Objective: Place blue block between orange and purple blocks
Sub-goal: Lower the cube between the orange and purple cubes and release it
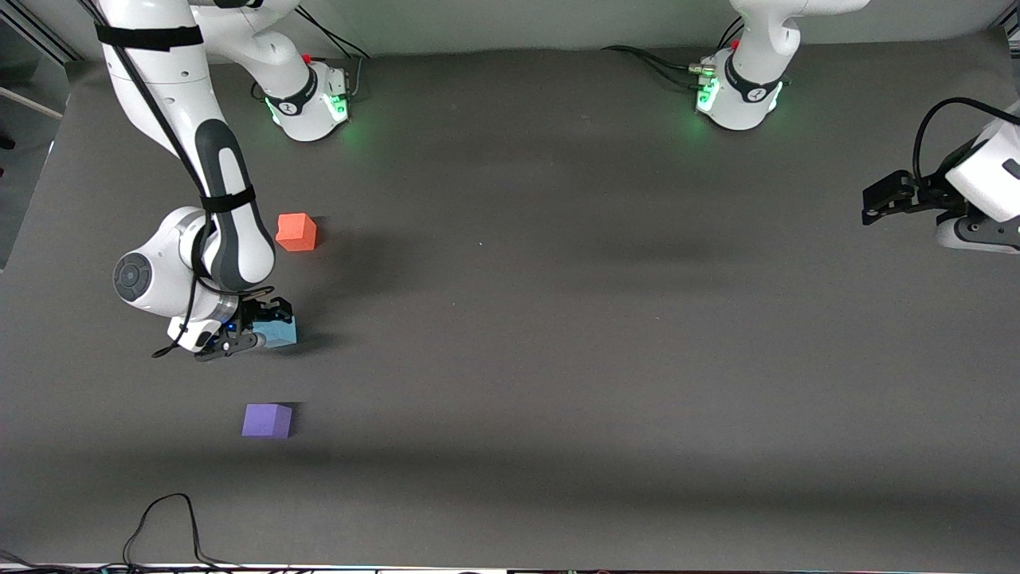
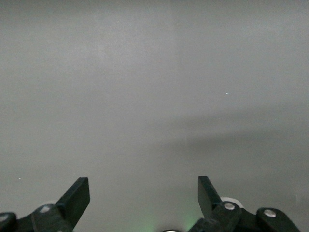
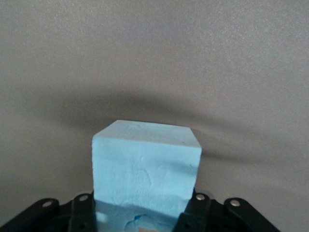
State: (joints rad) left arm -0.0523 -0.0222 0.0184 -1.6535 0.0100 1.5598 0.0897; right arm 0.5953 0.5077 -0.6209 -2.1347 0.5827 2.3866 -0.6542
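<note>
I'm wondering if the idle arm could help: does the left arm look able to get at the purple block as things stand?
Probably not easily. The left tool waits, open, at the left arm's end of the table, while the purple block lies at the right arm's end. Nothing blocks the way, only the stretch of table.

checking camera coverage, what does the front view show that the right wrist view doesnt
Only the front view shows the orange block, the purple block and the left gripper, open over the left arm's end of the table. Only the right wrist view shows the blue block's faces close up. Both show the right gripper shut on the blue block.
</note>
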